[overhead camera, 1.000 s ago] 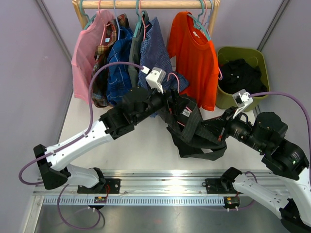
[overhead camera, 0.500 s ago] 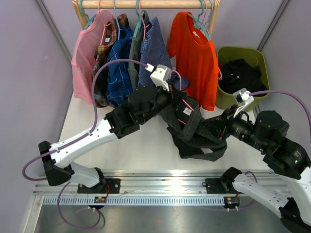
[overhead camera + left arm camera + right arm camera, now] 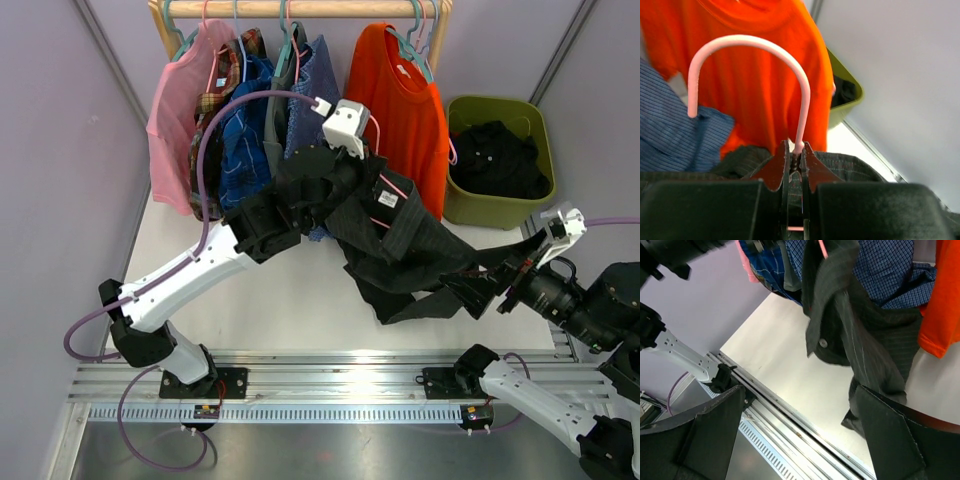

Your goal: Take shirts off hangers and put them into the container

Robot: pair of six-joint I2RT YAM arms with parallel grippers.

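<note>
— How far along is it?
— Early, I'd judge. One dark garment [image 3: 497, 160] lies in the container [image 3: 462, 205]. The pinstriped shirt [image 3: 400, 240] hangs between the arms, seemingly not yet off its pink hanger [image 3: 747, 42].
— And the grippers?
— The left gripper [image 3: 796, 155] is clamped on the hanger's neck, and the right gripper [image 3: 487, 283] gapes wide by the hem, holding nothing.
— What's left?
— The orange shirt [image 3: 400, 120], the pink shirt [image 3: 180, 110] and those between them hang on the rail [image 3: 300, 8]
</note>
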